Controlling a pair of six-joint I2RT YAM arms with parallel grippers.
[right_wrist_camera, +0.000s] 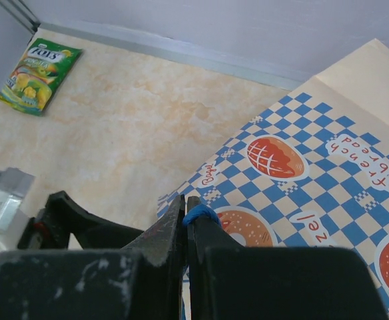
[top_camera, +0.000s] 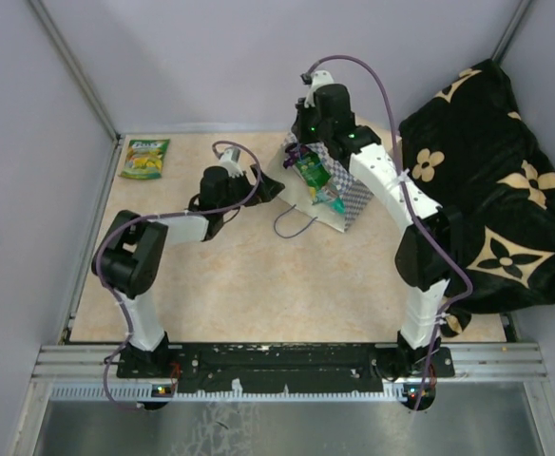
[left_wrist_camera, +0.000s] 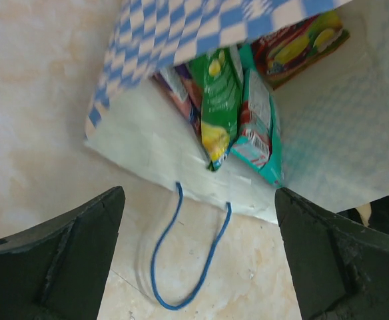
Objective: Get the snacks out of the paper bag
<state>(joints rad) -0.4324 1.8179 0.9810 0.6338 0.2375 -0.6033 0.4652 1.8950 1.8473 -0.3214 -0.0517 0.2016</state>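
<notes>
One green-yellow FOX'S pouch (top_camera: 144, 158) lies out on the table (top_camera: 258, 294), well apart from the paper bag (top_camera: 355, 198), so we judge the job barely begun. Our right gripper (right_wrist_camera: 185, 208) is pinched on the bag's blue cord handle (right_wrist_camera: 200, 215). Our left gripper (left_wrist_camera: 196, 200), jaws spread and empty, faces the green pouch (left_wrist_camera: 218, 100), teal pouch (left_wrist_camera: 260, 133), purple pouch (left_wrist_camera: 181, 93) and orange-red pouch (left_wrist_camera: 301, 43) inside the bag.

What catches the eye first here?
The paper bag lying on its side toward the back, pouches poking from its mouth, with the right jaws shut on its blue cord handle. A green-yellow pouch lies alone at the far left corner; a black flowered cloth is heaped at right.
</notes>
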